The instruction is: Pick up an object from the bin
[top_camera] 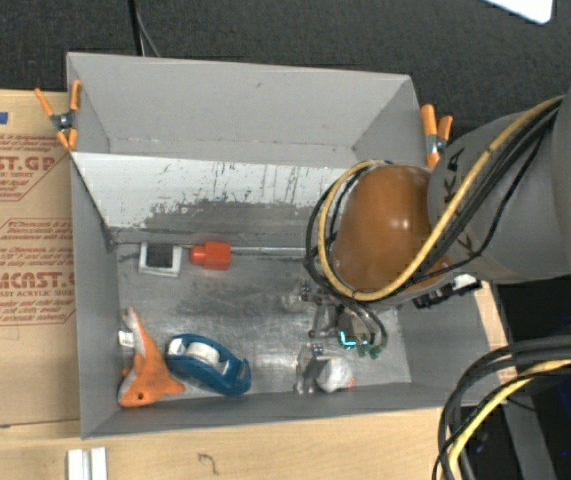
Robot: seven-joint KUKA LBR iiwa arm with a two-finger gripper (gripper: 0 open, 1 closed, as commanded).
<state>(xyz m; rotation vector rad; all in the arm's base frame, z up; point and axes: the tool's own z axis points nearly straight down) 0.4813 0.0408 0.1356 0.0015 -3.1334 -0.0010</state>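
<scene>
My gripper (317, 356) hangs low in the bin's front right part, below the arm's brown dome. Right beside it, against the front wall, lies a small whitish lump (336, 373), partly hidden by the gripper. Whether the gripper touches or holds the lump cannot be told. A blue tape dispenser (208, 363) lies to the left along the front wall, well apart from the gripper.
An orange and grey-white fish-like soft toy rests in the front left corner, touching the dispenser. Near the back left sit a small grey-white square box (160, 258) and a tool with an orange handle (211, 256), its thin shaft running right. Bare floor lies between these and the gripper.
</scene>
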